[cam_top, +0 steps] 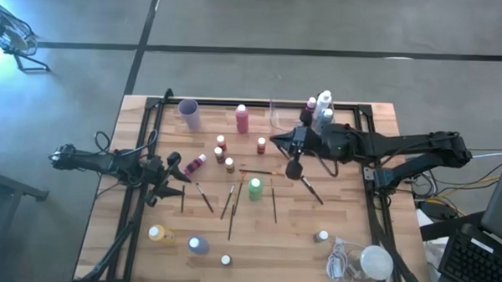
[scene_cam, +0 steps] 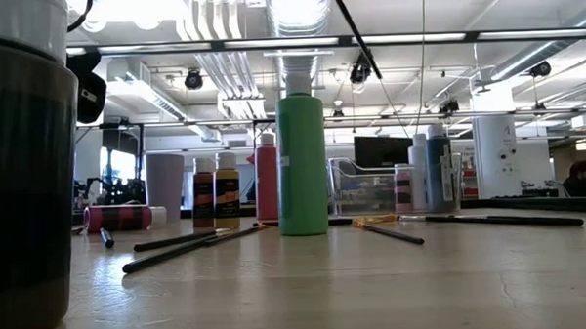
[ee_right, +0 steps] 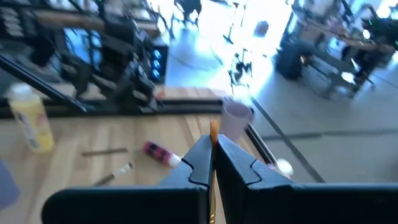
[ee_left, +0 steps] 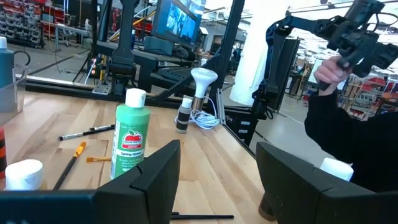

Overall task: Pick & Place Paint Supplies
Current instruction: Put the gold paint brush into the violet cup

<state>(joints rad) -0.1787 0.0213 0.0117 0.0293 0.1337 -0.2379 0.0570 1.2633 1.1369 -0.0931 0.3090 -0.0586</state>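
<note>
Paint bottles stand on the wooden table: a green one (cam_top: 254, 189) (ee_left: 129, 134) in the middle, a pink one (cam_top: 242, 118) farther back, and small ones (cam_top: 225, 153) between. Several thin dark paintbrushes (cam_top: 230, 203) lie flat near the green bottle. My right gripper (cam_top: 278, 140) (ee_right: 213, 146) hangs above the table's far middle, pointing left, shut on a thin orange-handled paintbrush (ee_right: 213, 129). My left gripper (cam_top: 170, 167) (ee_left: 217, 180) waits open and level at the table's left, nothing between its fingers. My right gripper pinches the paintbrush's thin orange shaft (ee_right: 213, 132) between its two fingers. A short orange end sticks out past the fingertips. The gripper is well above the table, so the brush is lifted clear. The high view does not show the brush in the hold.
A purple cup (cam_top: 189, 114) and a clear tray (cam_top: 285, 115) with bottles (cam_top: 322, 106) stand at the far edge. A white lump with a cord (cam_top: 372, 262) lies near right. Yellow (cam_top: 157, 233) and purple (cam_top: 198, 245) bottles stand near left. A black frame (cam_top: 140, 162) borders the table.
</note>
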